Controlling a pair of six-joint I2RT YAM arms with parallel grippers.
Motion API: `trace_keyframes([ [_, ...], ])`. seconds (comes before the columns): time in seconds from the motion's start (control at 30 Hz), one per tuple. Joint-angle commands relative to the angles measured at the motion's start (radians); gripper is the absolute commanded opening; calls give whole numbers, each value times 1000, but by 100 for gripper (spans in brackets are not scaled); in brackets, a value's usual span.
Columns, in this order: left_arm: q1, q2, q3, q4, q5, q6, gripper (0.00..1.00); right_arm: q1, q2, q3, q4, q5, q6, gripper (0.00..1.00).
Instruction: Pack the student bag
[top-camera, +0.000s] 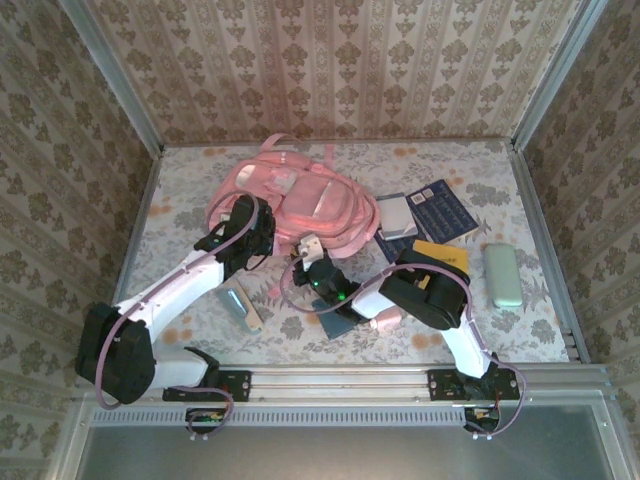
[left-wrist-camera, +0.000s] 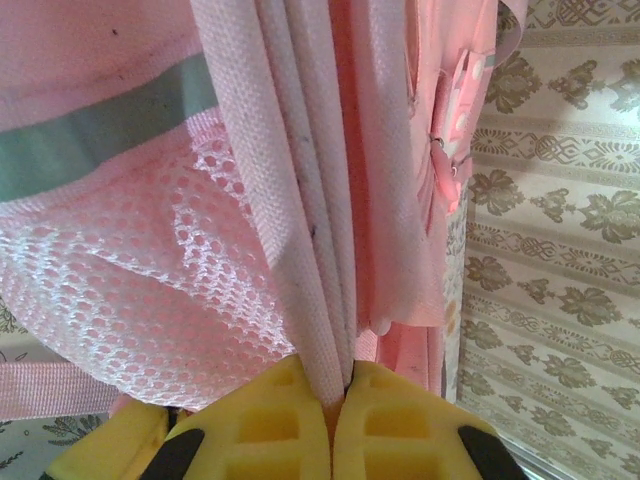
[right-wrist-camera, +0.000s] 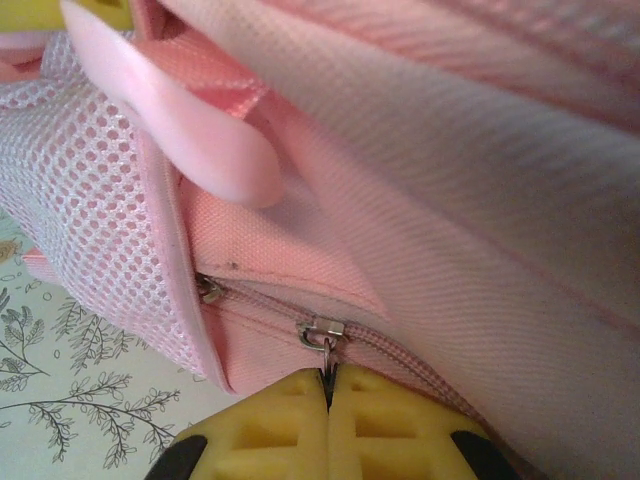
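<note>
Pink fabric dominates the scene: the student bag (top-camera: 305, 195) lies on a floral-patterned surface (top-camera: 180, 200), directly ahead of both claws and touching each of them.

The left claw (top-camera: 262, 232) is clenched on the bag's left edge. Seen from its wrist, its yellow fingertips (left-wrist-camera: 270, 425) are pressed together on a folded band of pale pink webbing (left-wrist-camera: 310, 250) that rises straight up from between them. A pink mesh pocket (left-wrist-camera: 150, 280) sits just left of that band, with a grey-green stripe (left-wrist-camera: 90, 145) above the mesh.

The right claw (top-camera: 308, 247) meets the bag's near edge. Its yellow pads (right-wrist-camera: 270, 430) are shut tight on a small metal zip pull (right-wrist-camera: 325, 352), which hangs from a slider on a closed zip running off to the right. Pink mesh (right-wrist-camera: 90, 200) lies to the left of this claw.

To the right of the right claw, off the bag, rest a dark blue book (top-camera: 443, 208), a grey booklet (top-camera: 398, 215) and a yellow item (top-camera: 432, 250). Farther right lies a pale green case (top-camera: 503, 275).
</note>
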Motion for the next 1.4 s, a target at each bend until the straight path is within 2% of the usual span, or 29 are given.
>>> trace_keyframes([
  [0.0,14,-43,33,59,-14,27,0,-29,-38,-40,-66,20,-5,0],
  [0.23,34,-42,10,61,-15,57,0,-52,-86,-80,-75,-13,-25,0],
  [0.63,80,-47,-13,56,-1,120,0,-63,-163,-121,-224,-20,-56,0],
  [0.77,85,-50,-16,51,5,154,0,-66,-205,-120,-328,-76,-65,0],
  [1.37,192,-58,-37,27,54,260,0,-143,-379,-223,-501,-244,-82,0],
])
